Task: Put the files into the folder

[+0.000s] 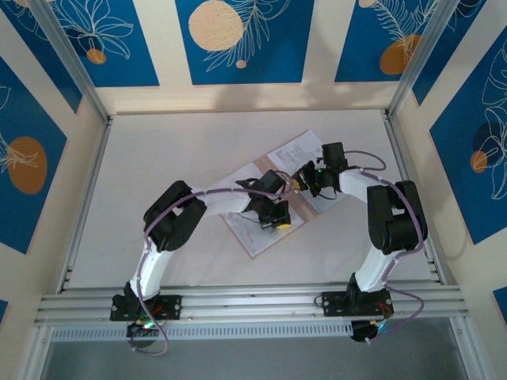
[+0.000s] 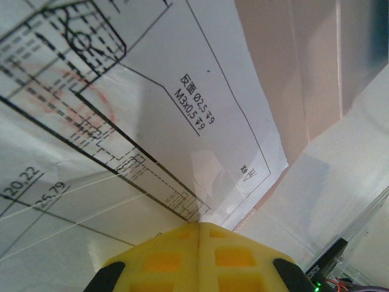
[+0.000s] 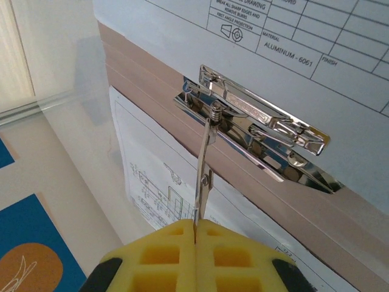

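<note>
Chrome and springy-looking, the clip (image 3: 255, 125) sits on the tan card spine of the folder (image 3: 316, 213), which lies open and tilted a little right of the table's (image 1: 182, 150) middle. The right tool (image 3: 196, 228) has its yellow fingers clamped on the clip's thin lever (image 3: 203, 164), apparently lifting it. The files (image 2: 121, 152), smooth white sheets with black line drawings, lie on both leaves of the folder. The left tool (image 2: 199, 234) has its fingers together over one sheet; whether it pinches the paper or only presses it cannot be told. The step looks like seating sheets under the clip. Next, the left tool would need to slide the sheet's edge squarely beneath the raised bar
</note>
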Robot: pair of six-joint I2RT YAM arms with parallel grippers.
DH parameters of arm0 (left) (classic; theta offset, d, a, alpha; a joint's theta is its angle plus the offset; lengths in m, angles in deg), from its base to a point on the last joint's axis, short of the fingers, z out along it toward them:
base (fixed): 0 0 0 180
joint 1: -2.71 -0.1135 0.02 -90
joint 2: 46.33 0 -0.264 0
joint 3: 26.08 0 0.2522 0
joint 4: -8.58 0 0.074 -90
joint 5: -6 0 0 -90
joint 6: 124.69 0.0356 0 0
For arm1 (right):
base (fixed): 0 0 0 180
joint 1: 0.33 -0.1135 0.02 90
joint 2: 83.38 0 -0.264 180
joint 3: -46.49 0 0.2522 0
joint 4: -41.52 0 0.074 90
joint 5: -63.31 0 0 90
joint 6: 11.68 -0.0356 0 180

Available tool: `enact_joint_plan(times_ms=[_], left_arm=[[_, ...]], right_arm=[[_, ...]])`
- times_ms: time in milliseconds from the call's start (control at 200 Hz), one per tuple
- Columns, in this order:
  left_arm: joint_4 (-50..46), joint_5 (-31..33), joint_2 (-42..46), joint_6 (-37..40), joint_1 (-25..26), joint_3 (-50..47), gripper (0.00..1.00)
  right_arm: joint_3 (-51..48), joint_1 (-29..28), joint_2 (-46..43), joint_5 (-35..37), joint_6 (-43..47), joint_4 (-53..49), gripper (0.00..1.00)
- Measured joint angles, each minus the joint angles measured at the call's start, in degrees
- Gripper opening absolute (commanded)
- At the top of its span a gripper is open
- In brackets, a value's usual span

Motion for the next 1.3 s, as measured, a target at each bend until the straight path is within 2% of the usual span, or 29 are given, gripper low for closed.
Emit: enact_joint_plan(times_ms=[625,1300], left_arm=[[3.9,0.0,3.5,-0.2,-1.8,-6.4,0.01],[7.3,0.4,6.4,-0.2,-3.5,-11.8,0.00]], right_arm=[[-6.2,1.5,0.0,0.6,2.9,3.1,0.00],[-8.5,0.7,1.2,2.6,-4.2,7.0,0.00]])
